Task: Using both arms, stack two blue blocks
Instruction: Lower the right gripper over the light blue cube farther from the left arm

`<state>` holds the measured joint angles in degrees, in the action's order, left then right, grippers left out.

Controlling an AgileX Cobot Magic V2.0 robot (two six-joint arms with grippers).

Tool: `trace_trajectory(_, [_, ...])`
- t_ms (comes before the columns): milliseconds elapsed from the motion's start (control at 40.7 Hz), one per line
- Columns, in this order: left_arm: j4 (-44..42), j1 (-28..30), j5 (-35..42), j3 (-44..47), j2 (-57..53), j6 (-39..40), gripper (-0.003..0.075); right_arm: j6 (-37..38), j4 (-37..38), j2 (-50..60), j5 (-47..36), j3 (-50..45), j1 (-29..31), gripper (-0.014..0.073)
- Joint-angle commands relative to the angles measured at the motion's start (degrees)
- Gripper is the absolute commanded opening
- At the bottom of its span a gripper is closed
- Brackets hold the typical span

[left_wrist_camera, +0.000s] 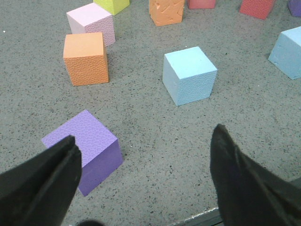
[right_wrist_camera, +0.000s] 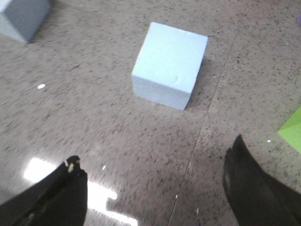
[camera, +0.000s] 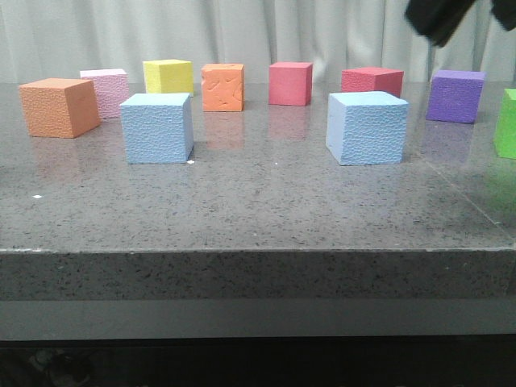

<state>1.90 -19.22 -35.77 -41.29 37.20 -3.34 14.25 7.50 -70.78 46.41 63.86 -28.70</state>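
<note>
Two light blue blocks stand apart on the grey stone table, one at the left (camera: 157, 127) and one at the right (camera: 367, 127). In the left wrist view the left blue block (left_wrist_camera: 189, 75) lies ahead of my left gripper (left_wrist_camera: 145, 141), which is open and empty above the table; the other blue block (left_wrist_camera: 289, 52) shows at the frame's edge. My right gripper (right_wrist_camera: 155, 153) is open and empty, hovering short of the right blue block (right_wrist_camera: 169, 63). Only a dark part of the right arm (camera: 439, 20) shows in the front view.
Behind the blue blocks stand orange (camera: 58, 106), pink (camera: 106, 90), yellow (camera: 168, 76), orange (camera: 222, 86), red (camera: 290, 83), red (camera: 372, 81), purple (camera: 456, 95) and green (camera: 506, 122) cubes. Another purple cube (left_wrist_camera: 87, 146) sits by the left finger near the table's front edge (left_wrist_camera: 202, 216).
</note>
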Motion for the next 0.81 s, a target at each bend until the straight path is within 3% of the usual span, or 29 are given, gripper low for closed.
trace_trajectory(0, [-0.79, -0.51, 3.99, -1.95, 0.29, 0.13, 0.0555, 10.59, 11.36, -3.81, -0.82, 5.48, -2.52, 0.0594])
trace_trajectory(221, [-0.79, -0.51, 4.25, -1.95, 0.29, 0.13, 0.0554, 19.40, 14.02, -13.22, -0.96, 12.43, -2.76, 0.0652])
trace_trajectory(787, [-0.90, -0.51, 4.12, -1.95, 0.29, 0.13, 0.0554, 20.55, 10.55, -23.99, -7.15, 16.89, 1.69, 0.0654])
